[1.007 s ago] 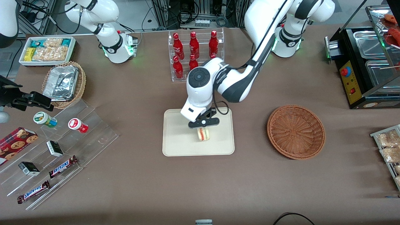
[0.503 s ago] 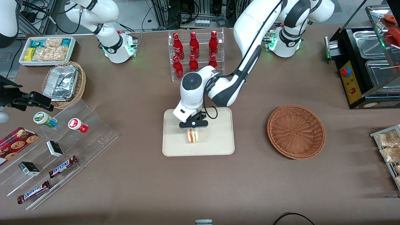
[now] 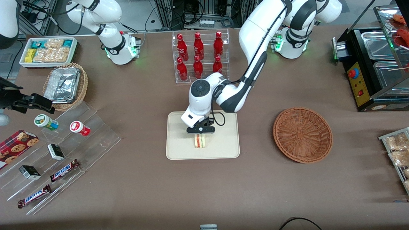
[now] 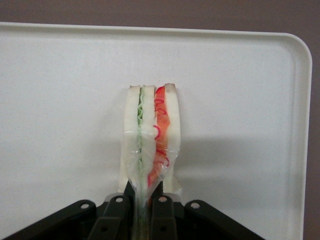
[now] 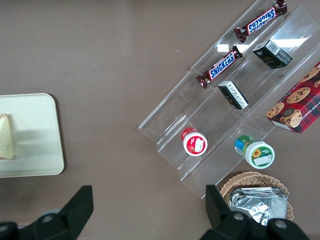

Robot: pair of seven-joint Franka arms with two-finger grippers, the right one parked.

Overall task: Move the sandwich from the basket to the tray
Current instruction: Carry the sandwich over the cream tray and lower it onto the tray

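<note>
The left arm's gripper (image 3: 200, 135) hangs low over the middle of the cream tray (image 3: 179, 150), its 2 fingers (image 4: 159, 200) pinched nearly together on the top of the sandwich (image 3: 200, 141). In the wrist view the clear wrapper and bread bunch up between the pads, while the wedge stands on edge with its lower end at or just above the tray floor; whether it touches cannot be told. The reddish-brown wicker basket (image 3: 302, 134) sits well apart, toward the working arm's end of the table, with nothing visible in it.

The main risk is judged to be the release. The wedge is tall and narrow, so it could topple onto its side once the fingers part. The squeezed wrapper may also cling to a pad and drag the sandwich along if the arm rises quickly. If the wedge is not yet resting on the tray, letting go would drop it, and it could bounce toward the low rim.

Readable writing is scarce: the 2 chocolate bars (image 3: 65, 170) on the clear acrylic stand (image 3: 105, 140) read SNICKERS. The labels on the red bottles (image 3: 198, 48) cannot be read.
</note>
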